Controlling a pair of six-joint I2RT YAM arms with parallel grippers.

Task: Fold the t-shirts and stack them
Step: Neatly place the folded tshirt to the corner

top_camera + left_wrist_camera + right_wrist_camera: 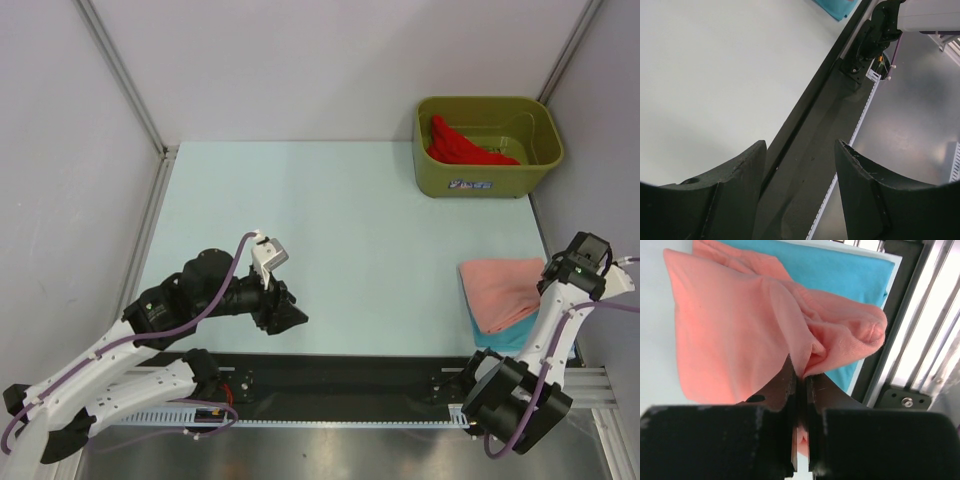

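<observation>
Right end effector: jaws closed on a bunched fold of the salmon-pink t-shirt, which lies on the turquoise-blue t-shirt. The two form a stack on the bench, nearer the arm bases than the olive-green tub and roughly in line with it. The bright red t-shirt lies crumpled inside the tub, toward its left side. Left end effector: jaws apart, holding nothing, over the bench's near edge, well left of the tub and apart from every shirt.
</observation>
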